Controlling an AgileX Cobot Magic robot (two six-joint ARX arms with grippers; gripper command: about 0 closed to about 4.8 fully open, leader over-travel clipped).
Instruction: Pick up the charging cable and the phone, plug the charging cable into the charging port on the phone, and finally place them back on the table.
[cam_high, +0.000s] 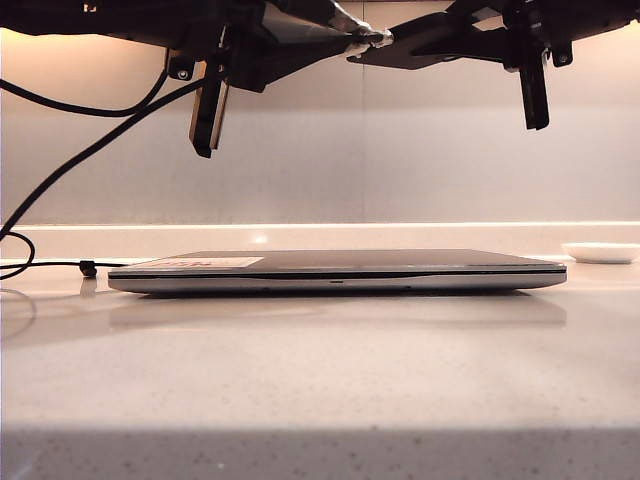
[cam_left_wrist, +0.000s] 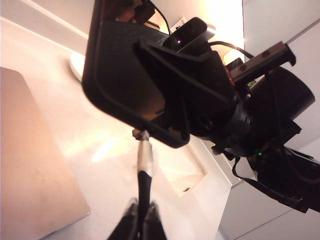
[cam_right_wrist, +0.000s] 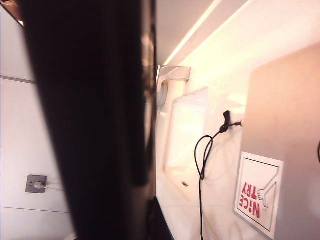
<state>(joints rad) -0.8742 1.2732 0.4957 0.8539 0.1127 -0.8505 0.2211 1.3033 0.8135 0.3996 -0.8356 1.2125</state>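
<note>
The left gripper (cam_left_wrist: 141, 216) is clamping the charging cable (cam_left_wrist: 143, 177), its plug meeting the phone (cam_left_wrist: 125, 75) just ahead. The right gripper (cam_high: 375, 45) is gripping the phone, both raised above the desk (cam_high: 320, 380).

A laptop (cam_high: 340, 272) lies on the worktop (cam_high: 320, 380); a dish (cam_high: 601, 252) sits behind-right (cable (cam_high: 60, 266) trailing left)

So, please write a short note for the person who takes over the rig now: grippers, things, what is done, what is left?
Left gripper: shut on the cable, held up above the laptop.
Right gripper: shut on the phone, also in the air.
Done: both things picked up; plug tip is at the phone's end edge, at or in the port.
Cannot tell if fully seated.
Left: confirm the plug, then put both on the table.
</note>
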